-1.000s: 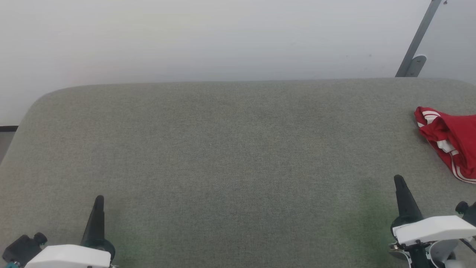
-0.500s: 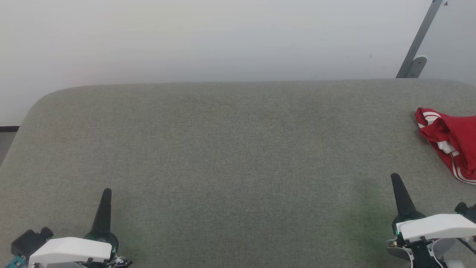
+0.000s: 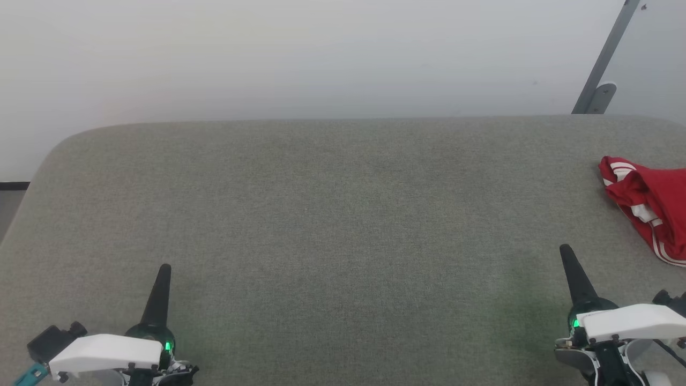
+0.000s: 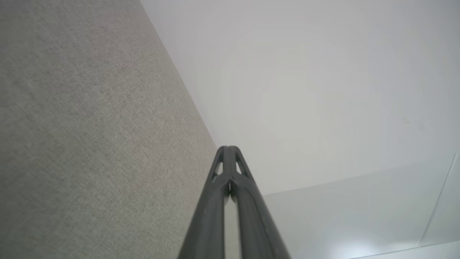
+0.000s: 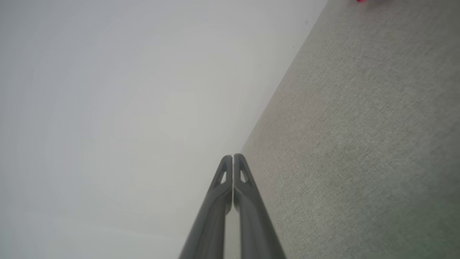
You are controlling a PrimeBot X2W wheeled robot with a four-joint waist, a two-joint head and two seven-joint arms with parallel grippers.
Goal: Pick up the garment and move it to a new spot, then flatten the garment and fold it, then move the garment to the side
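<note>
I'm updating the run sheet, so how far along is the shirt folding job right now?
Nothing looks done: the garment lies bunched, partly out of frame, on the right side of the grey table. Nothing is in hand: the left gripper and right gripper are shut and empty, apart from it. Left: pick up, relocate, flatten, fold, set aside.

Three cameras, one desk [image 3: 343, 214].
Head camera looks down from behind left gripper [image 3: 165, 267] and right gripper [image 3: 563, 247]; each wrist camera sights low along its own, sharing desk and wall [image 3: 321, 53] ahead.
</note>
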